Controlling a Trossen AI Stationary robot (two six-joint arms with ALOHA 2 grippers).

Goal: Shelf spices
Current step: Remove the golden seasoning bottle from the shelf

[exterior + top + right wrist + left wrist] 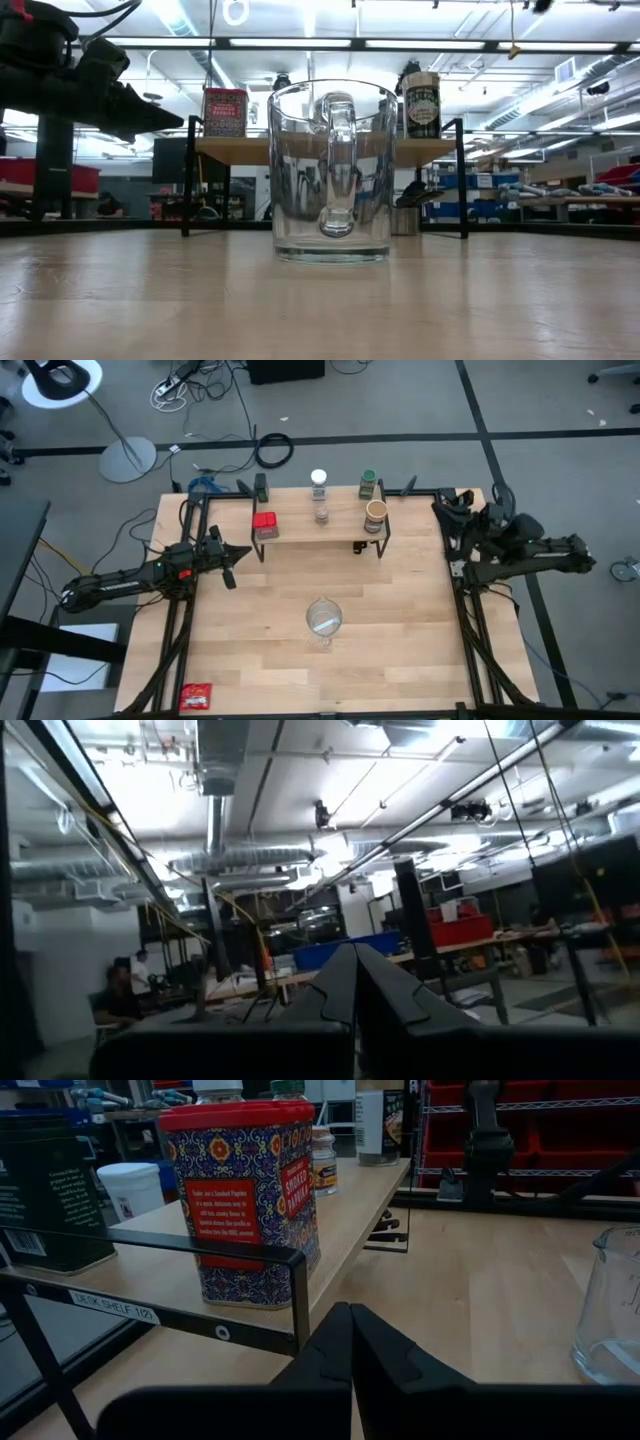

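Note:
The shelf [320, 538], a light wood plank on thin black legs, stands at the table's far middle. On it stand a red tin [245, 1200], a dark green tin [50, 1190], a white-lidded jar [319, 481], a green-lidded jar [368, 482] and a tan-lidded jar [375, 513]. My left gripper [350, 1318] is shut and level, just left of the shelf's near left corner, touching nothing. My right gripper [352, 960] is shut, raised at the table's right edge [447, 506] and tipped upward at the ceiling.
A clear glass vessel with a handle [323, 620] stands in the table's middle, in front of the shelf. A flat red packet [196, 697] lies at the near left corner. Bare wood lies between the shelf and the near edge.

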